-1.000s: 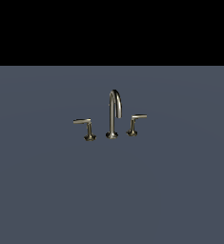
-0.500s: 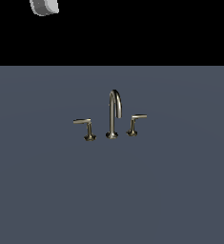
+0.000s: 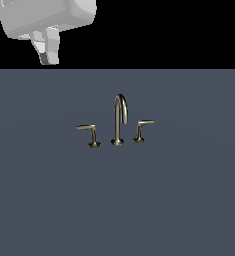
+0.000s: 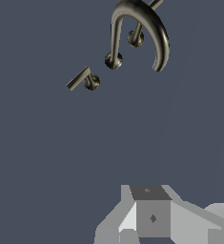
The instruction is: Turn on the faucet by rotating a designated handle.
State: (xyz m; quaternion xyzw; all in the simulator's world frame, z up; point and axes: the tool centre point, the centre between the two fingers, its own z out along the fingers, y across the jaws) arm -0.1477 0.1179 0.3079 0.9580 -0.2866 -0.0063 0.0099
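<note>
The faucet stands mid-surface, its tall gooseneck spout between two L-shaped lever handles. The handle with the longer, thinner arm is on the exterior view's left; the shorter-armed handle is on the right. My gripper hangs high at the exterior view's upper left, far from the faucet, fingers together and holding nothing. In the wrist view the spout arches over one handle, another handle stands apart beside it, and my gripper shows at the edge.
A flat grey-blue surface carries the faucet. Behind it the background is black. No other objects show.
My gripper has come down into the exterior view from the upper left and now shows much larger. The faucet and both handles have not moved.
</note>
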